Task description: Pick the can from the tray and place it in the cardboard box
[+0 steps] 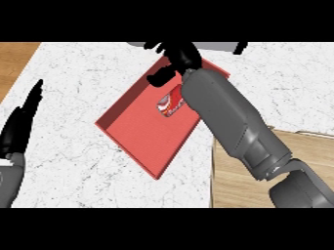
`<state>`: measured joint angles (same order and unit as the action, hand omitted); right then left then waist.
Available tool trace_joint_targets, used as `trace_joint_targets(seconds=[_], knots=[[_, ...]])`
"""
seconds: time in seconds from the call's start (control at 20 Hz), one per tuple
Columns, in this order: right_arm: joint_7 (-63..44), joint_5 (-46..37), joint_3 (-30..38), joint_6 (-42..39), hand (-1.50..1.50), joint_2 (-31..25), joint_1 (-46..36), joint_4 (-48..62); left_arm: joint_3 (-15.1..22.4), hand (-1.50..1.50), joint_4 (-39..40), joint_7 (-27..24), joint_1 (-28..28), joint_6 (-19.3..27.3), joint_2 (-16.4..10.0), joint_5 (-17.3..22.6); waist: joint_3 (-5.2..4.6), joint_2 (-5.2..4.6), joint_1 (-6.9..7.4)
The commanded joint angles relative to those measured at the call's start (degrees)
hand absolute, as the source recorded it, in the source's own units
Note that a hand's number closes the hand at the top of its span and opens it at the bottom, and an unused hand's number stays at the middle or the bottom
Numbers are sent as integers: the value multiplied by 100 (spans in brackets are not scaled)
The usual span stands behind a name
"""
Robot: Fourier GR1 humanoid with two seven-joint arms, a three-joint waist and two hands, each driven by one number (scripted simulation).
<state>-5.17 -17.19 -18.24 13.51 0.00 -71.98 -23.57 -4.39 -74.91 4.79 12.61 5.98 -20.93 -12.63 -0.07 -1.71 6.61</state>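
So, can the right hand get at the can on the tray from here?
Probably not yet. The right hand sits past the can, over the far edge of the red tray, and its forearm lies across the can's right side. Nothing else shows on the tray, so drawing back should open the way.

Light's bright and even across the whole view, tbh. White counter (83, 97) is the brightest bit, and its grey veins show fine. Red tray (144, 141) is lit flat on its floor, w/ a darker strip along the upper-left wall. Right forearm (220, 112) gets soft shading, grey going gradually darker round its sides. Left hand (22, 124) and right hand (177, 56) come out as near-flat black shapes, v little surface detail. Can (168, 103) looks bright next to the arm. Box (307, 156) is evenly lit tan.
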Motion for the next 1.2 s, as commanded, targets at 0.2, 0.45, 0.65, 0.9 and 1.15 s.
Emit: trace_joint_targets(seconds=[0.2,0.45,0.65,0.9,1.15], knots=[[883,753,-143,588,-150,0,194,74,-41,0,121,-182,-12,-193,-62,74,2,-22,118],[1454,1274,295,1121,-150,0,83,-9,-157,0,306,-363,-80,76,-53,-67,3,0,-91],[1927,1796,776,1231,-150,0,163,-25,-227,0,227,-336,-203,31,-15,44,6,54,-252],[2503,2106,1365,288,-150,-416,125,150,-348,0,305,-312,-253,41,-53,47,7,92,-481],[2489,2169,1654,-16,-150,-1023,173,512,-304,0,7,-215,-432,208,117,-32,8,118,-502]])
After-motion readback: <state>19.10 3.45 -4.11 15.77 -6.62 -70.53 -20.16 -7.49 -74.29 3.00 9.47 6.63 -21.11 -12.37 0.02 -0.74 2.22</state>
